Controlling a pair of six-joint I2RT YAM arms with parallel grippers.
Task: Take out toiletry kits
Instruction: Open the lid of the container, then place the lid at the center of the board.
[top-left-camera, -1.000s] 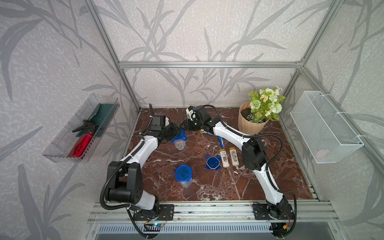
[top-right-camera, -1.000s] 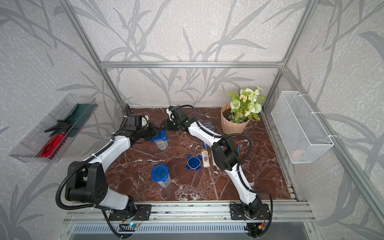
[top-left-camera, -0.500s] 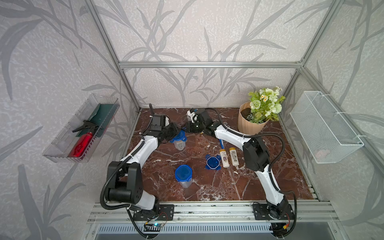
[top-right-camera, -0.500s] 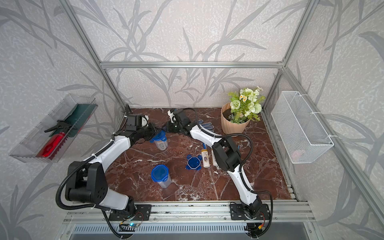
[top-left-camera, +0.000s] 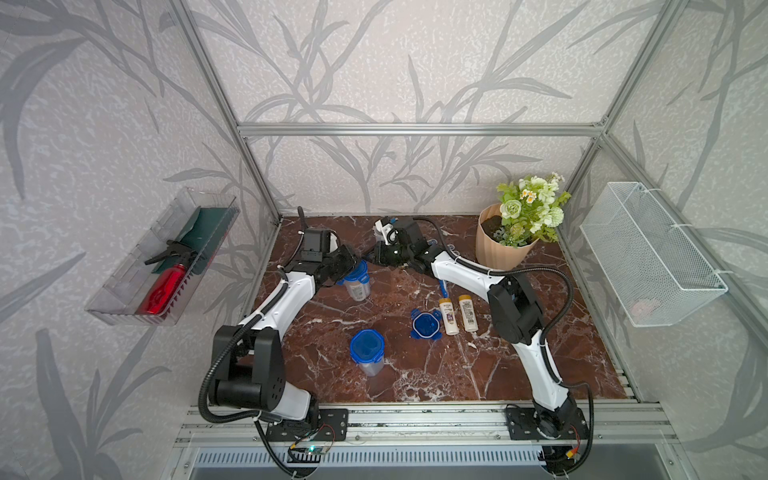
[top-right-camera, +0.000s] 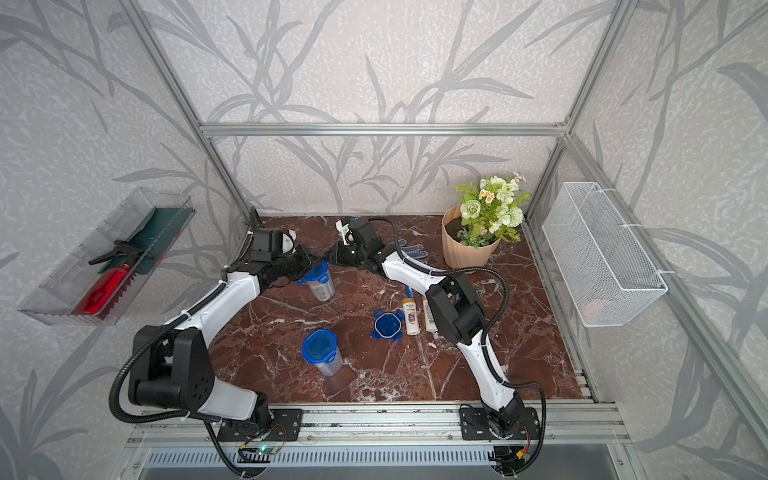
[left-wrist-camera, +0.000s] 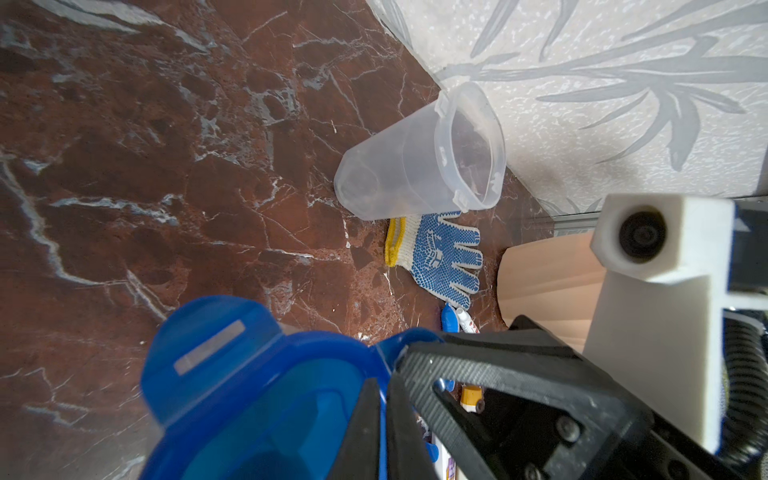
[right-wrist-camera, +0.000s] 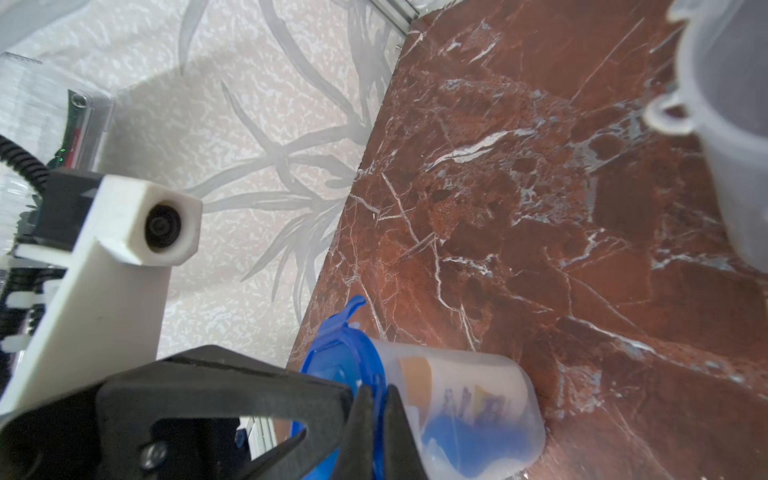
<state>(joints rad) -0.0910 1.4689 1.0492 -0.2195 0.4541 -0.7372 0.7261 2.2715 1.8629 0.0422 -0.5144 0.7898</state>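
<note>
The near cup (top-left-camera: 368, 357) stands upright close to the front edge of the tabletop (top-left-camera: 540, 374). It is capped in blue, and its contents cannot be read through the lid. Behind it to the right lies the loose lid (top-left-camera: 424, 325), with two gold-capped bottles (top-left-camera: 448, 316) side by side just beside it. In a top view the right arm's elbow covers part of the outer one (top-right-camera: 428, 309). The toothbrush (top-left-camera: 444, 286) shows only as a blue stub beyond them, the rest lying under the right arm.

Farther back stands the far cup (top-left-camera: 357, 286), and both tools meet at its far lid (left-wrist-camera: 257, 395). The left tool (left-wrist-camera: 382, 386) is pinched narrow, with a sliver of blue lid between its fingers. The right tool (right-wrist-camera: 376, 392) is clamped on the lid's rim from the other side. Through the frosted wall the right wrist view gives only a gold cap and blurred blue print.

Behind the arms are the glove (left-wrist-camera: 440, 253) and an empty cup (left-wrist-camera: 415, 166) standing upright. Both show whole only in the left wrist view; the top views hide the cup. The flowerpot (top-left-camera: 498, 249) stands in the far right corner.

A second ago the right tool hung open farther back, clear of the cup. It has since swung in and closed. The left tool and the things on the tabletop sit where they were.
</note>
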